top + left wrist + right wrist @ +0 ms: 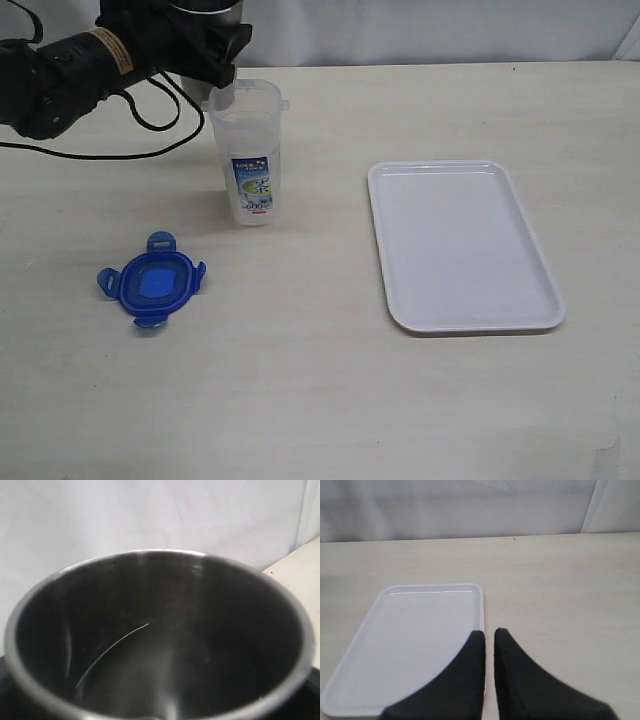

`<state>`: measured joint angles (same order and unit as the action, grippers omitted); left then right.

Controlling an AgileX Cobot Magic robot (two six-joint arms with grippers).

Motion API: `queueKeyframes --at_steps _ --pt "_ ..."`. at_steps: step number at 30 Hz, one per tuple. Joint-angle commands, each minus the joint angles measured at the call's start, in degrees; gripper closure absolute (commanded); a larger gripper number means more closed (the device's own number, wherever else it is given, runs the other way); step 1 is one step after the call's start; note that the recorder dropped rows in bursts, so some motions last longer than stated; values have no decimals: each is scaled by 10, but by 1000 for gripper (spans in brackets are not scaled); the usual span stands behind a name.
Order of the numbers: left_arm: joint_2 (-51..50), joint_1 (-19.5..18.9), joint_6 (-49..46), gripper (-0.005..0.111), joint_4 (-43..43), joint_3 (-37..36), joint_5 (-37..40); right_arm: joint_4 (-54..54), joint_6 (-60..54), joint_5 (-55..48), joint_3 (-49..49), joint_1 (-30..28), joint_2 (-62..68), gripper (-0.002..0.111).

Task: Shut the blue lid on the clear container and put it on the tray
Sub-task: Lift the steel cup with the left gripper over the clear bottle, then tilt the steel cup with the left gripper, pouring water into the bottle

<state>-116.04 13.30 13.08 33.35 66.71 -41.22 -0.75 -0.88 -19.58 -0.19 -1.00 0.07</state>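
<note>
The clear container (250, 150) stands upright and uncovered on the table, its printed label facing the front. The blue lid (152, 280) lies flat on the table to its front left, apart from it. The white tray (460, 245) lies empty to the right. My left gripper (212, 45) hovers at the container's back-left rim, shut on a grey steel cup (205, 10). That cup's dark inside (160, 630) fills the left wrist view. My right gripper (489, 632) is shut on nothing in front of the tray and is out of the exterior view.
The left arm (60, 75) and its black cable (120, 155) stretch across the table's back-left corner. A white backdrop (450, 30) runs along the table's far edge.
</note>
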Motion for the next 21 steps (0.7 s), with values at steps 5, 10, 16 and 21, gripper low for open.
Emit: queueKeyframes --at_steps 5,10,16,21 --pt "12 1 -19 107 13 9 -76 -3 0 -1 2 -3 -1 101" --pt "12 1 -84 107 30 9 -113 -3 0 -1 2 -3 -1 101" --pt "11 1 -89 107 33 9 -110 -3 0 -1 2 -3 -1 101" --pt "11 1 -144 107 61 9 -118 -3 0 -1 2 -3 -1 101"
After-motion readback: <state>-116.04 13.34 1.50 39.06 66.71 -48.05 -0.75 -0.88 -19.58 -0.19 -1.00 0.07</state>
